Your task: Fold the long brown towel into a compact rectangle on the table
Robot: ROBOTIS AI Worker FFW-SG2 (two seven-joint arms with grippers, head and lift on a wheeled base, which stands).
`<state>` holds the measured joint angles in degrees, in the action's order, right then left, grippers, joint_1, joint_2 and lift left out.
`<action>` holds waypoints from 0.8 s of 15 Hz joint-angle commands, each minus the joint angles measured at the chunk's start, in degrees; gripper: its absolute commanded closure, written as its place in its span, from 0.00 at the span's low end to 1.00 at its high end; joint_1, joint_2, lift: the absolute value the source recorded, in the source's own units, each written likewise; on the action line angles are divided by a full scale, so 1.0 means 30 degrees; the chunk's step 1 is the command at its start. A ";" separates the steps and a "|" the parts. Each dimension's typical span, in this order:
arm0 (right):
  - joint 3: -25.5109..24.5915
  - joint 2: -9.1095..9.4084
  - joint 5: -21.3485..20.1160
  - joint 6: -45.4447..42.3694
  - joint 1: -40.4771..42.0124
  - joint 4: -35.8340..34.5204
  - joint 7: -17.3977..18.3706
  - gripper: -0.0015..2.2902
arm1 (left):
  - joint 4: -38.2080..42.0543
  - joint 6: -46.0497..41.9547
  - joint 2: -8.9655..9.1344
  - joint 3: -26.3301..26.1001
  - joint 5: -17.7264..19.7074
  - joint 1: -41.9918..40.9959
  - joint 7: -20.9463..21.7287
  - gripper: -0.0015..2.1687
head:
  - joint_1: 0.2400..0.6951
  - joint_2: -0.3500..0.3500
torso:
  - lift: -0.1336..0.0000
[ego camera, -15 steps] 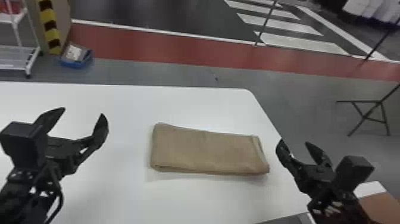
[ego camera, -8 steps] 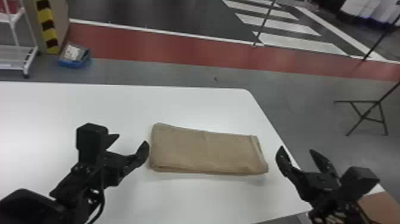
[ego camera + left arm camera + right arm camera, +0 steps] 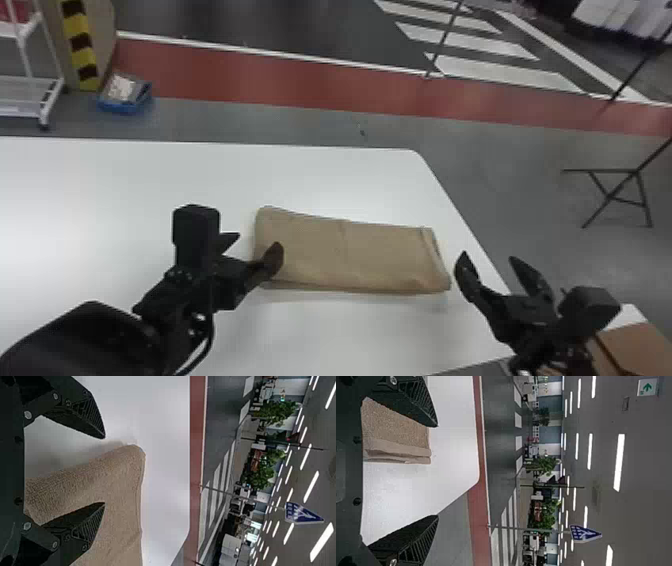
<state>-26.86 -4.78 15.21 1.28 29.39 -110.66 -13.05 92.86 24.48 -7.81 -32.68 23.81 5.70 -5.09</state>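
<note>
Brown towel (image 3: pixel 345 257) folded on white table (image 3: pixel 150 175).
Around it: left gripper (image 3: pixel 257 245) at nine o'clock, right gripper (image 3: pixel 489 261) at three, fingers spread on both; blue bin (image 3: pixel 124 107) on grey floor (image 3: pixel 300 125), ten.

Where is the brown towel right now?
In the head view, the towel lies on the white table toward its right edge, with the left gripper at the towel's left end and the right gripper beyond the other.
</note>
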 commanded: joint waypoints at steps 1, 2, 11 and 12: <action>-0.0070 0.0011 0.0088 -0.0146 -0.0012 0.0325 -0.0191 0.03 | -0.0396 0.0265 0.0319 -0.0739 -0.0026 0.0590 -0.0060 0.16 | 1.00 0.00 | 0.08; -0.0158 0.0011 0.0146 -0.0263 0.0047 0.0355 -0.0279 0.03 | -0.0513 0.0324 0.0407 -0.0973 -0.0319 0.0678 -0.0148 0.16 | 1.00 0.00 | 0.08; -0.0129 0.0011 0.0117 -0.0439 0.0047 0.0442 -0.0367 0.03 | -0.0806 0.1496 0.0290 -0.0710 -0.1784 0.0737 -0.0323 0.16 | 1.00 0.00 | 0.08; -0.0129 0.0011 0.0146 -0.0439 0.0047 0.0472 -0.0367 0.03 | -0.0806 0.1730 0.0290 -0.0710 -0.1784 0.0737 -0.0294 0.16 | 1.00 0.00 | 0.08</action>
<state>-27.30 -4.75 15.63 -0.04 29.54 -109.32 -14.15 90.47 28.99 -6.91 -34.81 18.51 7.90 -6.06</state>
